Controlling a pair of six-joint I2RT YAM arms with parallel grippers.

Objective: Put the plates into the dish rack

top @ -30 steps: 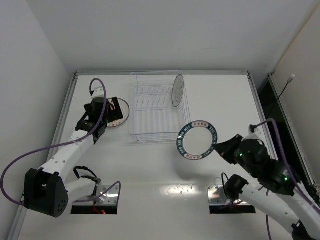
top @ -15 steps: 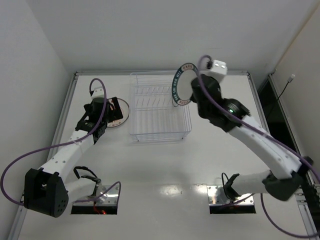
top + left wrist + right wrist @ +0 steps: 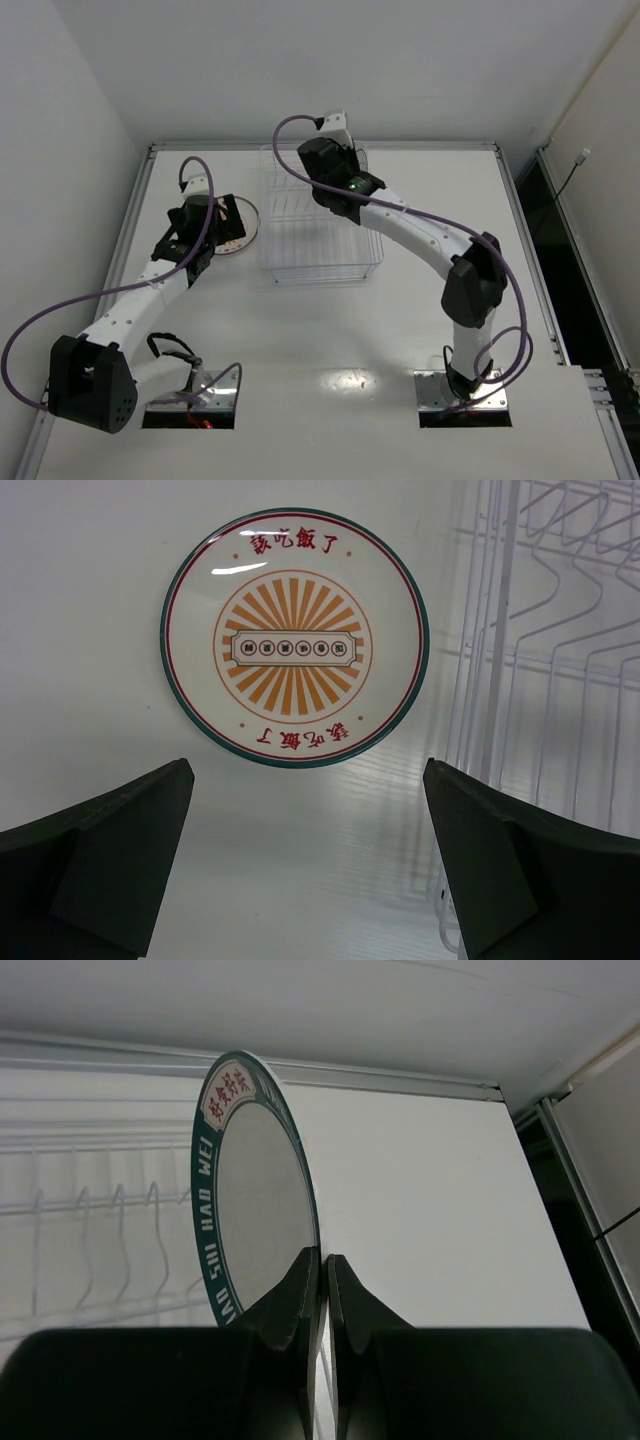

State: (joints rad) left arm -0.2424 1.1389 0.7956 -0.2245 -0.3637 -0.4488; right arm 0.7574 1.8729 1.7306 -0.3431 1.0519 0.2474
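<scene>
White table (image 3: 330,330) carries the dish rack (image 3: 310,255). My right gripper (image 3: 322,1270) is clamped on the rim of the blue-rimmed plate (image 3: 255,1210), held on edge over the rack. Left gripper (image 3: 308,780), jaws apart, hangs over the orange plate (image 3: 295,635) lying flat beside the rack. I judge both plates rigid, glossy and breakable: grip rims.

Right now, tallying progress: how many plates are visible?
2: orange sunburst round plate flat on the table; dark-rimmed round plate upright in the right gripper. Its arm may hide another.

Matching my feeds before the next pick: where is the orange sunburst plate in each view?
Top external: orange sunburst plate just left of the dish rack.
Left wrist: plate upper centre, rack at right.
Right wrist: not in it.
Shared landmark: the dish rack, in all three.
</scene>
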